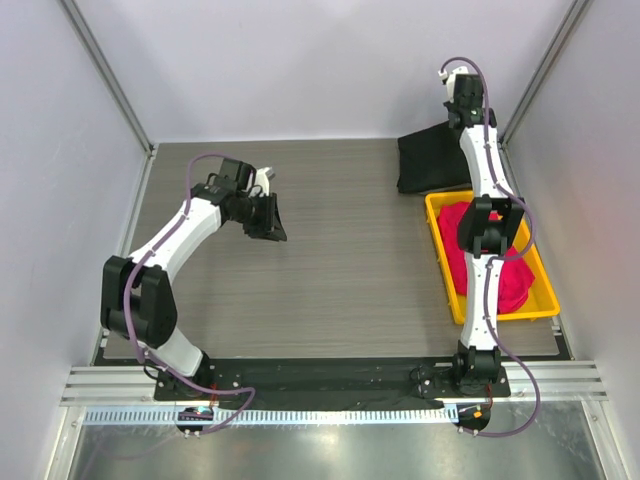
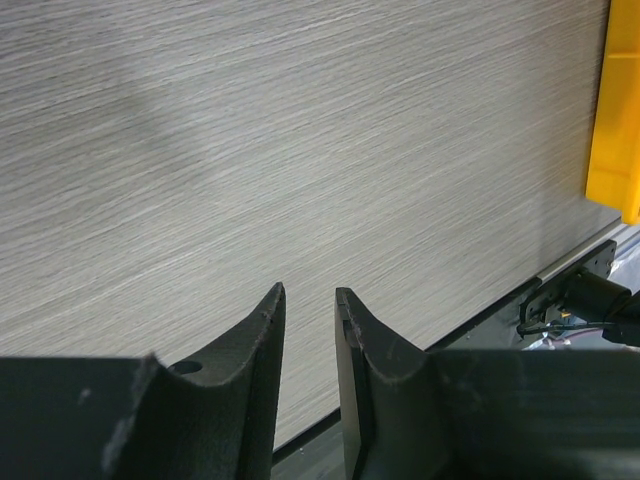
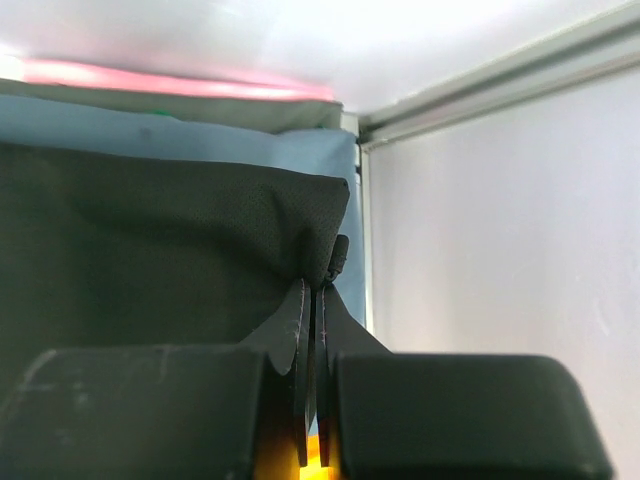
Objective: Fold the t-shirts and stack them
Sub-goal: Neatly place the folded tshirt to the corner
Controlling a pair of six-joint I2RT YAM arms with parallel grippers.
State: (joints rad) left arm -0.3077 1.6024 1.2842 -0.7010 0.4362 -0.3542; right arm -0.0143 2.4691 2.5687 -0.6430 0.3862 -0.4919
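Partly done — folded and stacked at the far right corner: black shirt (image 1: 432,160) over a blue one (image 3: 180,135). Left to fold: magenta shirts (image 1: 516,285) heaped in the tray (image 1: 441,255). Right gripper (image 3: 318,285) shut at the black corner, hold unclear; left gripper (image 2: 308,300) narrowly parted, empty. Below, wood-grain table (image 1: 340,270) — boxed by white walls (image 1: 300,60).

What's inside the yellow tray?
Crumpled red shirts fill the tray. The right arm crosses over them and the cloth covers the tray's floor, so how many shirts there are, or anything beneath them, can't be seen.
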